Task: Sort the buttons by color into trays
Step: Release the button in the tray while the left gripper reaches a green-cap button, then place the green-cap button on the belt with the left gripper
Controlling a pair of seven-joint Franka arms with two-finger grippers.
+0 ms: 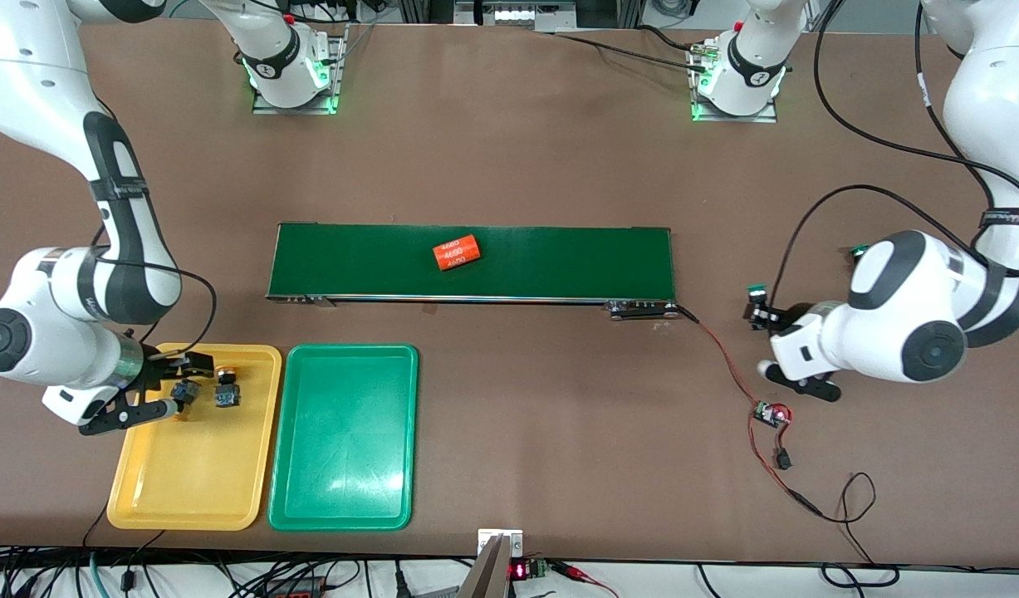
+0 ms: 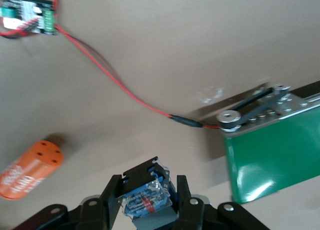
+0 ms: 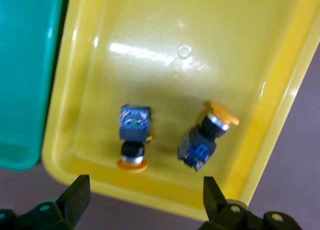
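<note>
- I see my right gripper [image 1: 156, 386] over the yellow tray [image 1: 195, 490], at the end of it farther from the front camera.
- Its fingers are spread wide and hold nothing.
- Two yellow buttons lie in the yellow tray, right under that gripper.
- One yellow button [image 3: 134, 135] lies on its side with its cap close to the tray's rim.
- The other yellow button [image 3: 205, 137] lies just beside it, tilted, and I see a gap between the two.
- The green tray [image 1: 343, 436] sits just beside the yellow tray, toward the left arm's end of the table. I see no buttons in it.
- My left gripper [image 2: 147, 202] is up over the bare table [image 1: 509, 149], past the belt's end at the left arm's end of the table.
- It pinches a button [image 2: 146, 194] with a blue and black body between its two fingers.
- In the front view I see a green cap [image 1: 756, 290] on that button.
- One orange can [image 1: 458, 252] lies on the long green belt [image 1: 559, 262].
- Another orange can [image 2: 31, 170] lies on the table near the left gripper.
- A red wire [image 1: 725, 361] runs from the belt's end to a small board [image 1: 771, 414] on the table.
</note>
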